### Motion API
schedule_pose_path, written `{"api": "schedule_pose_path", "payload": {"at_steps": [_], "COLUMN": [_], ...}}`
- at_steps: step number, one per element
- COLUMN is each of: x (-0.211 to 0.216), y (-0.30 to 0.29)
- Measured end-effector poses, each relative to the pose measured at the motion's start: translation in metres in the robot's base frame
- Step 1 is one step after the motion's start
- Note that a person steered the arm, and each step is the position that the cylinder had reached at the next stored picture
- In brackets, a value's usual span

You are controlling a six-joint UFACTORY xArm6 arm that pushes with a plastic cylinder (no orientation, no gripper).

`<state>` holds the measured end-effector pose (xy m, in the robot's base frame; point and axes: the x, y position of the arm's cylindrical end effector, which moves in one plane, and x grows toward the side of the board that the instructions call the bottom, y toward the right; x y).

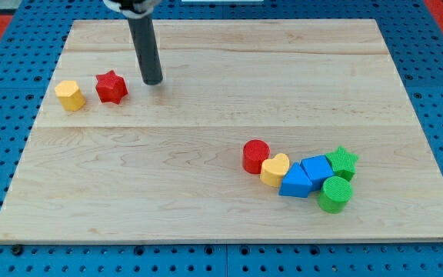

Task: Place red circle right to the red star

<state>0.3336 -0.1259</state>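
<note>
Approach step: my tip (153, 81) sat upper left of frame, just right of red star (111, 87); bare rod, grasped nothing.
Red circle (256, 156) lay lower right, well apart, touching yellow heart (274, 170). Next prob. needs tip behind circle's right side, but heart, blue blocks (306, 177) & green ones crowded there. Yellow block (69, 95) left of star.

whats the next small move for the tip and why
Probably swing my tip toward the view's lower right, round to the far right side of the red circle. It now sits beside the red star, far from the circle, which touches the yellow heart.
</note>
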Motion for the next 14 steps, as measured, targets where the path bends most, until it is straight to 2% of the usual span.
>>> {"api": "schedule_pose_path", "payload": {"at_steps": [2,3,4,5,6,7,8,9,10,12,14], "x": [0.01,0.006,0.013,0.108,0.18,0.208,0.208,0.186,0.14,0.078,0.077], "y": [-0.067,-0.058,0.01,0.06,0.05,0.113,0.162,0.196,0.203,0.116,0.126]}}
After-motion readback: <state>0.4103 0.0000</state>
